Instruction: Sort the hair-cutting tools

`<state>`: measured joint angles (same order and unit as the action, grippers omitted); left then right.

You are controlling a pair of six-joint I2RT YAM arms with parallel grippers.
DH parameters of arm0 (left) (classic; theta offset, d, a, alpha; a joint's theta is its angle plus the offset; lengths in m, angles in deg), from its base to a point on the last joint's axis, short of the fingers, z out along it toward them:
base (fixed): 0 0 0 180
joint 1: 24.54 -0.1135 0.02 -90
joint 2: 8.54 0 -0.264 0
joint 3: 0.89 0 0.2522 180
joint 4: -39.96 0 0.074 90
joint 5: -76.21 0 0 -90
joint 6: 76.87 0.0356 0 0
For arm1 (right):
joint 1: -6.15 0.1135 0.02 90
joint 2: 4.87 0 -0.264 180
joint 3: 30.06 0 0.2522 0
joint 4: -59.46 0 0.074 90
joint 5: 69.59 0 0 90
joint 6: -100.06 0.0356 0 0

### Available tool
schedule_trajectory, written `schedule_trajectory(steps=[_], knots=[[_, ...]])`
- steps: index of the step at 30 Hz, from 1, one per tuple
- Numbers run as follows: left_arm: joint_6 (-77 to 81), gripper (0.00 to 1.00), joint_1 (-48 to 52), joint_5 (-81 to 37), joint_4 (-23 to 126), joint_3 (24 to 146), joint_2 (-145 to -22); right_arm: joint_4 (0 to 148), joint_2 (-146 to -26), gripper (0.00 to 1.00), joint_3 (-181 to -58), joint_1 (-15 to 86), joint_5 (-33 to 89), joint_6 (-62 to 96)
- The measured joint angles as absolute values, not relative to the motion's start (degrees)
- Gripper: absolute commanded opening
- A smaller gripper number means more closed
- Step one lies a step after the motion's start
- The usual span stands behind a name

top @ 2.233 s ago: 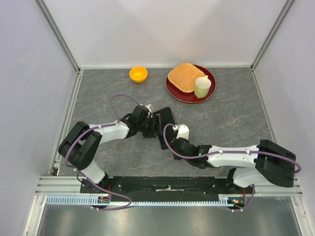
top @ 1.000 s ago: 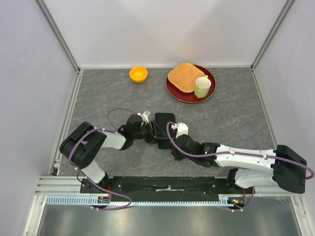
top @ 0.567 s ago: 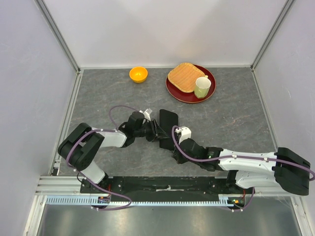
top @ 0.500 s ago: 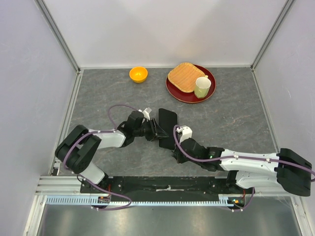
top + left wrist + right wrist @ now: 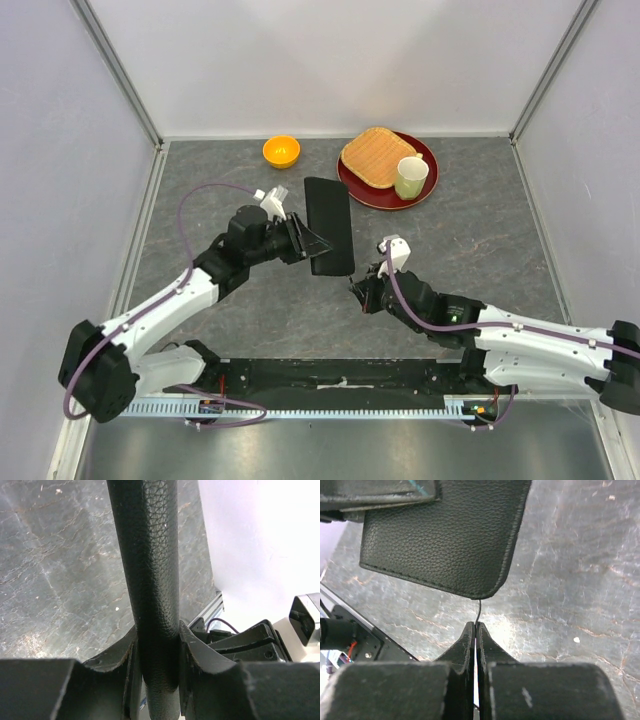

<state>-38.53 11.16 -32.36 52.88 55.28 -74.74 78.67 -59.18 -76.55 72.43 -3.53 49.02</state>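
Observation:
The hair-cutting tools are out of view. A black rectangular zip case (image 5: 328, 225) is held at its left edge by my left gripper (image 5: 300, 240), above the grey table (image 5: 470, 240). In the left wrist view the case (image 5: 150, 575) stands edge-on between the gripper (image 5: 157, 630) fingers, which press on both its sides. My right gripper (image 5: 358, 290) sits just right of the case's near corner. Its jaws (image 5: 476, 626) are shut on a thin dark strand (image 5: 479, 611) that runs from the corner of the case (image 5: 445, 535).
An orange bowl (image 5: 281, 151) stands at the back. To its right is a red plate (image 5: 352, 184) carrying a tan woven square (image 5: 372, 156) and a pale green cup (image 5: 411, 177). White walls close the left, back and right sides.
My left arm has stretched out and carried the case up and towards the back. My right gripper has risen, its jaws staying shut.

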Motion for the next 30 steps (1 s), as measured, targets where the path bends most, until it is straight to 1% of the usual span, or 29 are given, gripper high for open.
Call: schedule_trajectory(steps=[9, 16, 22, 30], knots=[[-37.7, 0.02, 11.2, -29.7, 59.7, 58.4, -66.8, 79.5, -55.0, 0.0, -79.2, 72.8, -6.6, 46.0], [-37.4, 0.02, 11.2, -30.7, 63.2, 60.2, -65.3, 79.5, -54.2, 0.0, -79.7, 73.2, -7.8, 43.7], [-33.9, 0.02, 11.2, -33.9, 67.8, 63.2, -64.9, 78.6, -54.2, 0.0, -80.3, 73.3, -9.9, 35.7], [-26.9, 0.02, 10.8, -39.6, 75.0, 67.1, -60.5, 73.0, -52.9, 0.0, -81.1, 73.8, -10.0, 22.7]])
